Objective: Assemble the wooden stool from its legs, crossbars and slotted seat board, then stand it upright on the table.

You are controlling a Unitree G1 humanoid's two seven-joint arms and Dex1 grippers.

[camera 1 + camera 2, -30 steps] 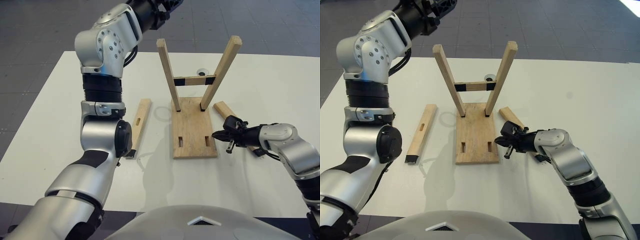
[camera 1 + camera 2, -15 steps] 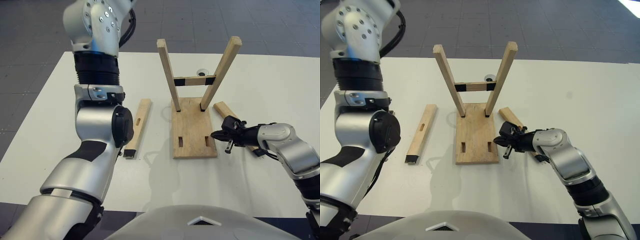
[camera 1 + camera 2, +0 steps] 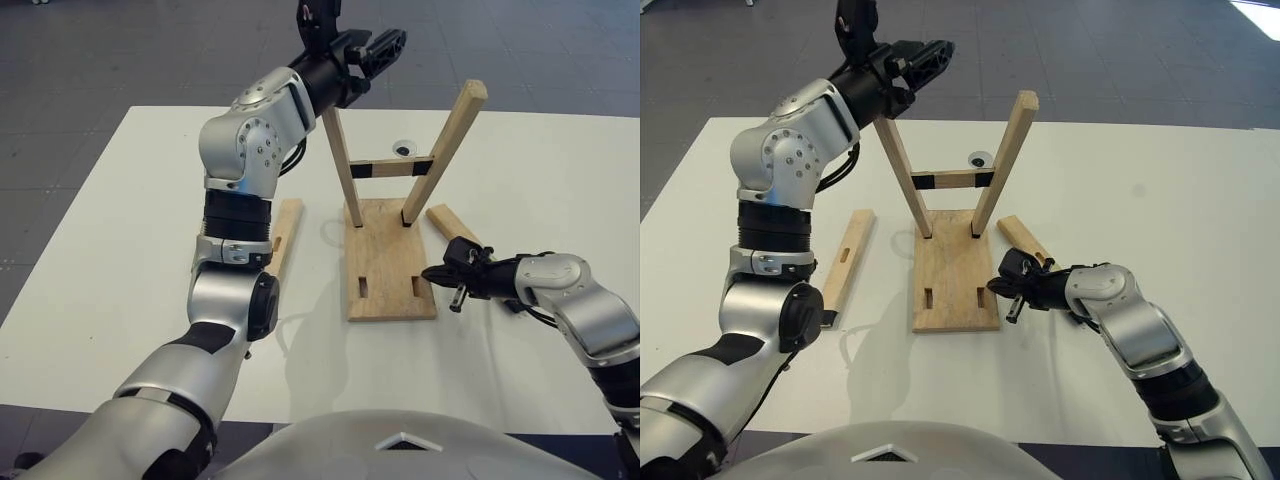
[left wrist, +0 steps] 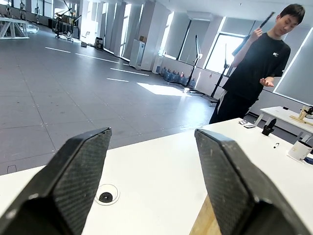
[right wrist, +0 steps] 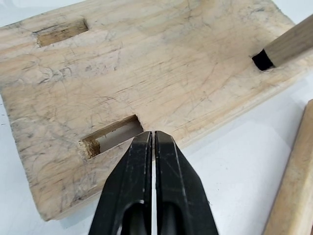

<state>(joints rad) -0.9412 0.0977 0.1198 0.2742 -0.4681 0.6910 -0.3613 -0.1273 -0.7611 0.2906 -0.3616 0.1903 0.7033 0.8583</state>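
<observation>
The slotted seat board (image 3: 385, 255) lies flat on the white table (image 3: 120, 230). Two legs (image 3: 343, 165) (image 3: 440, 150) stand upright in its far slots, joined by a crossbar (image 3: 392, 167). Both near slots (image 5: 115, 136) are empty. One loose leg (image 3: 285, 228) lies left of the board, partly behind my left arm. Another loose leg (image 3: 448, 222) lies to its right. My left gripper (image 3: 378, 45) hangs open just above the top of the left standing leg. My right gripper (image 3: 432, 272) is shut on nothing, its tip (image 5: 152, 134) at the board's right edge beside the near right slot.
A round cable hole (image 3: 402, 150) sits in the table behind the standing legs. Bare table stretches to the far left and far right of the parts. The table's front edge (image 3: 60, 395) runs close to my body.
My left arm has swung round, bringing its open gripper into view above the left standing leg. The right gripper has barely moved.
</observation>
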